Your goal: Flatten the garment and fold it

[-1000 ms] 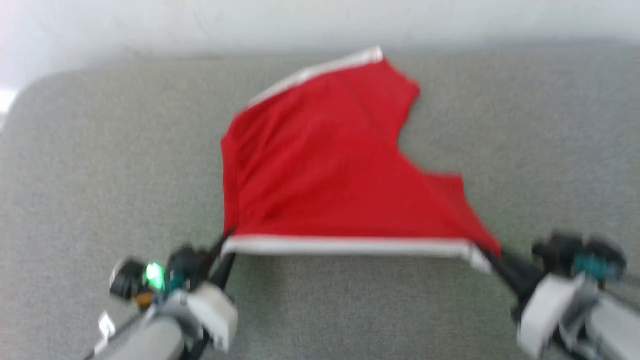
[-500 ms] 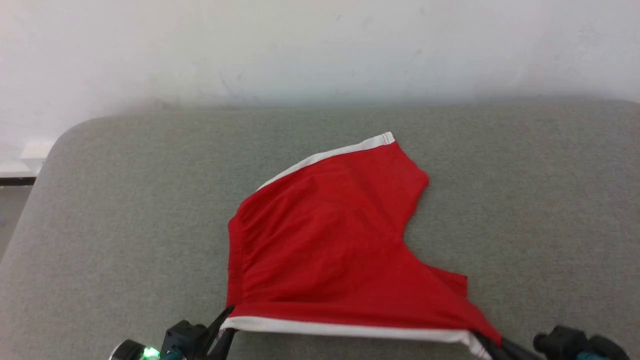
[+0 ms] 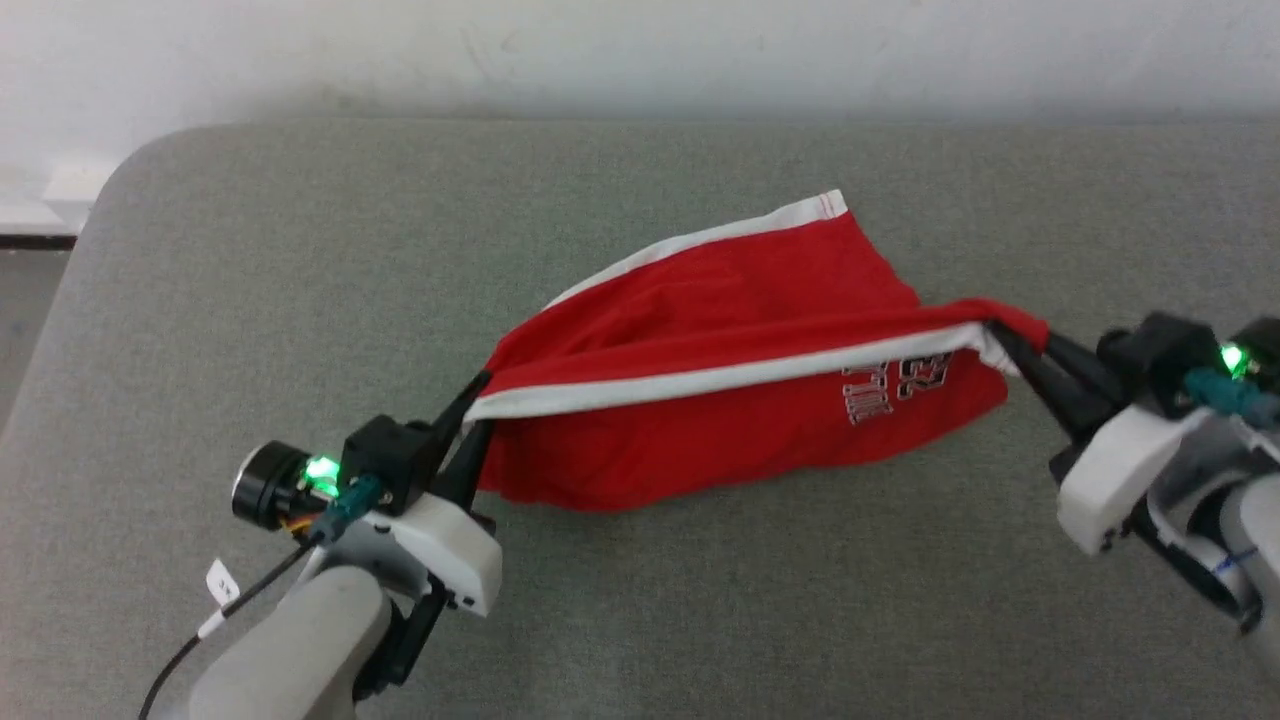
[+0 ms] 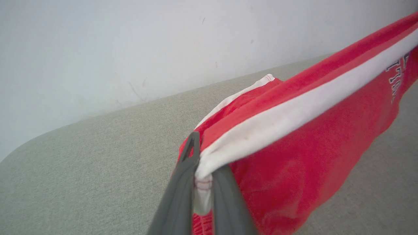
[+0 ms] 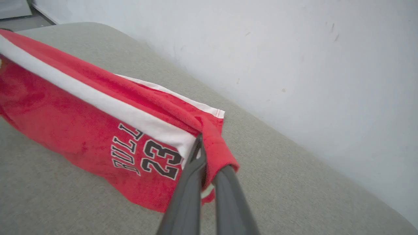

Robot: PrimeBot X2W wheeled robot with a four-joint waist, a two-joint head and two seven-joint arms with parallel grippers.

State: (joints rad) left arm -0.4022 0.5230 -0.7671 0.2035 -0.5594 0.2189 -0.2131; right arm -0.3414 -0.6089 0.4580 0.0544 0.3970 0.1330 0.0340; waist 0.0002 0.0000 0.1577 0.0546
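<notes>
The red athletic shorts (image 3: 700,450) hang stretched between the two pincers just above the middle of a grey fabric-covered bench (image 3: 700,620). Their lower fold sags to the cover and their far leg lies flat on it. The left pincer (image 3: 478,398) is clamped on the shorts' left end, and the left wrist view shows its dark fingers (image 4: 183,182) pressed together on the white stripe (image 4: 294,117) at the corner. The right pincer (image 3: 1002,338) is clamped on the shorts' right end, where red hem cloth wraps over one finger (image 5: 225,195) in the right wrist view. The near white stripe (image 3: 700,380) runs taut from grip to grip as the top edge. A second white stripe (image 3: 720,235) edges the far leg, behind the held line. Bare grey cover lies open on every side of the shorts: a wide band in front, broad stretches to either side, and a narrower strip behind, up to the white wall (image 3: 640,50). The bench's rounded corner (image 3: 110,190) sits far to the left of the shorts. On the hanging leg near the right grip is white-and-black lettering (image 5: 147,155): "23" reads clearly, and beside it "BULL", with the end of the word hidden under the white stripe. A small white tag (image 3: 220,582) on the left arm's cable carries marks too small to read.
</notes>
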